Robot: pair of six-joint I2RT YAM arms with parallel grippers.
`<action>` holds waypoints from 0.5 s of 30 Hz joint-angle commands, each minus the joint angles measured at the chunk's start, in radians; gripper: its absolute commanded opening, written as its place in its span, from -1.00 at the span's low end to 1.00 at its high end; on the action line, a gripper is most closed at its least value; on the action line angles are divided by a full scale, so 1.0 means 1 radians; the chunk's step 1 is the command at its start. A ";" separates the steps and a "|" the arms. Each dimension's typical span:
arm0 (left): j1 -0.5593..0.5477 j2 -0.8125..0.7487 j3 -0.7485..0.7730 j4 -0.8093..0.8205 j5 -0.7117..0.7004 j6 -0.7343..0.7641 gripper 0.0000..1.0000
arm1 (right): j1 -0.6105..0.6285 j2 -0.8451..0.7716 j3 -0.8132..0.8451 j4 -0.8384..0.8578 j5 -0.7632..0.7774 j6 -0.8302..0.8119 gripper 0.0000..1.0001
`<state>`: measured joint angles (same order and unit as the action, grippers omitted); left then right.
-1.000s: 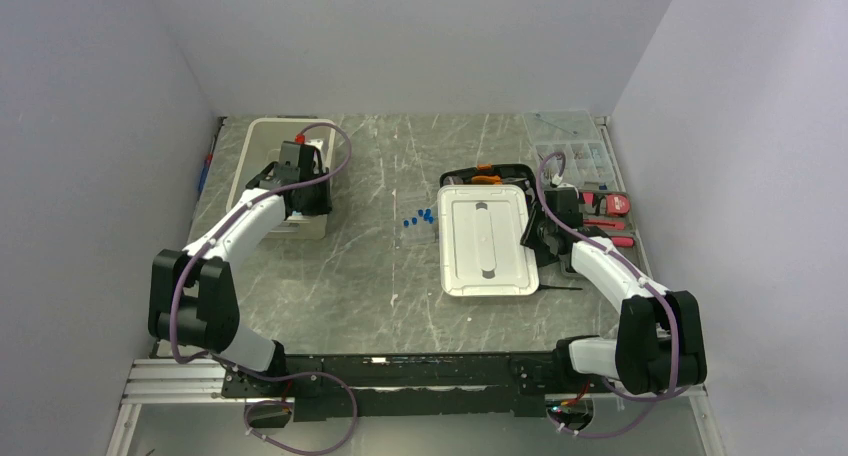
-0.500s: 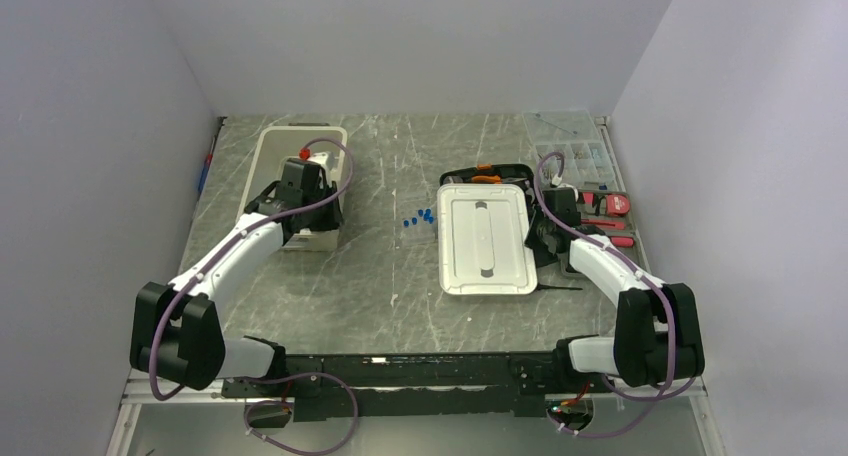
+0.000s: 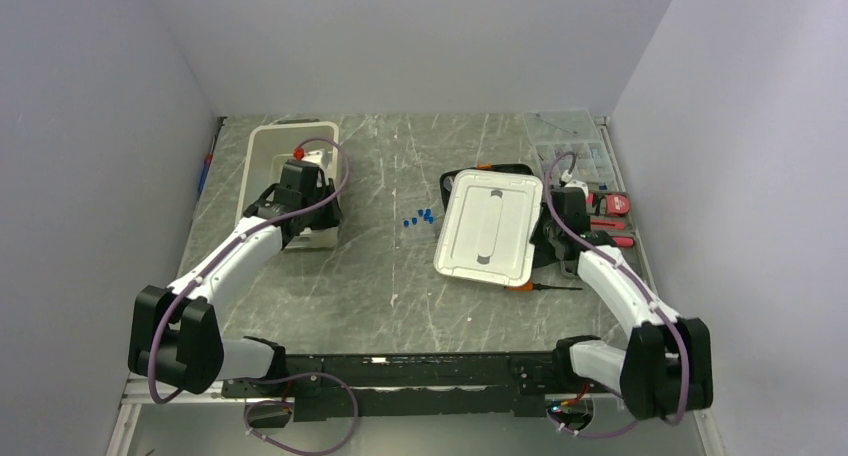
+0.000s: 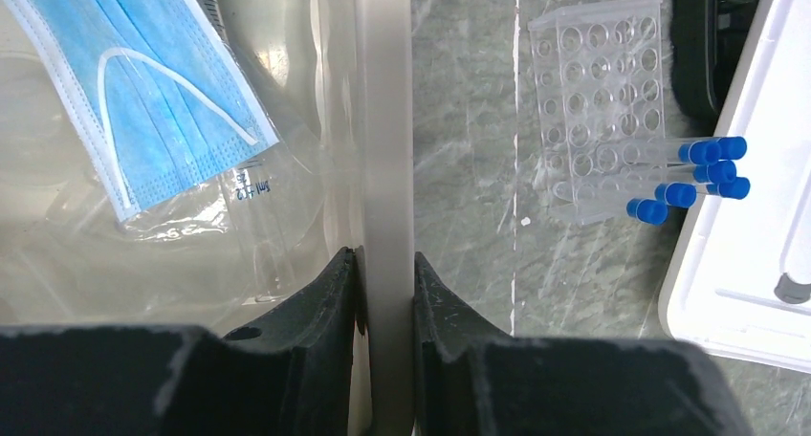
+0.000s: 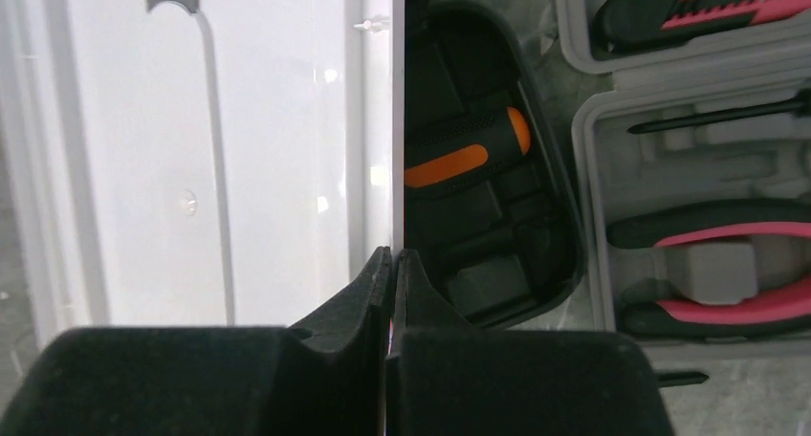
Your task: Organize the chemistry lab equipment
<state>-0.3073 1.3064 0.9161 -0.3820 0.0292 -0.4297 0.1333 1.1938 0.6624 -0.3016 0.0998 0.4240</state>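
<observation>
Several clear tubes with blue caps (image 4: 703,173) lie against a flat clear perforated rack (image 4: 598,101) on the table; from above only the blue caps (image 3: 418,218) show, between the bin and the lid. My left gripper (image 4: 385,264) is shut on the right wall of the white bin (image 4: 383,120), seen from above at the left gripper (image 3: 318,216) and the bin (image 3: 262,156). A blue face mask (image 4: 134,82) and clear plastic lie inside. My right gripper (image 5: 393,256) is shut on the right edge of the white lid (image 5: 239,149), which hangs tilted over the table (image 3: 490,226).
Under the lid's right side sits a black case (image 5: 536,264) with an orange-handled tool (image 5: 469,149). A grey case of red-handled tools (image 3: 610,216) lies to the right, a clear parts box (image 3: 575,141) at back right. A screwdriver (image 3: 535,287) lies near the lid's front corner.
My right gripper closed on the lid's right edge and lifted it, tilting and turning the lid. The left arm shifted the bin slightly with its grip unchanged.
</observation>
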 commanded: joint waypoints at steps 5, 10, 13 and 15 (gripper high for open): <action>-0.012 0.013 0.023 0.028 0.102 -0.086 -0.28 | -0.003 -0.219 0.055 -0.035 0.082 -0.002 -1.00; -0.012 0.019 0.040 0.023 0.104 -0.083 -0.11 | -0.002 -0.280 0.094 -0.078 0.076 -0.006 -1.00; -0.012 0.022 0.055 0.019 0.101 -0.071 0.02 | -0.001 -0.312 0.116 -0.094 0.054 -0.002 -1.00; -0.012 0.017 0.080 0.005 0.073 -0.050 0.19 | -0.001 -0.335 0.134 -0.104 0.028 -0.001 -1.00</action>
<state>-0.3141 1.3247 0.9279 -0.3809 0.1051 -0.4915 0.1333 0.9165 0.7177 -0.4076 0.1558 0.4191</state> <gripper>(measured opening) 0.526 0.022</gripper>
